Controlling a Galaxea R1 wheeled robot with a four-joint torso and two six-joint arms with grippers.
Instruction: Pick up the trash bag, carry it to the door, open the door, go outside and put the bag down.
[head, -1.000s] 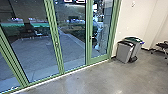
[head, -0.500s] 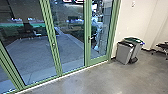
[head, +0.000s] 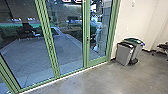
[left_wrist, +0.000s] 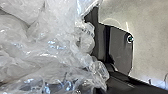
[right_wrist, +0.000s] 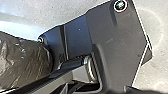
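Clear, crumpled plastic of the trash bag (left_wrist: 47, 47) bulks large in the left wrist view, close to the camera, beside the robot's dark plate. In the right wrist view a greyish-brown, wrinkled part of a bag (right_wrist: 22, 62) lies against the plate's edge. The green-framed glass door (head: 98, 32) stands shut in the head view, with a handle on its left side. How the grippers meet the bag is hidden.
Two grey bins (head: 125, 53), one with a green top, stand by the white wall right of the door. A dark chair (head: 162, 47) is at the far right. Paving (head: 45, 53) and seating lie beyond the glass.
The head view has shifted a little: the green frames now sit further left and the bins slightly lower. The door is still shut.
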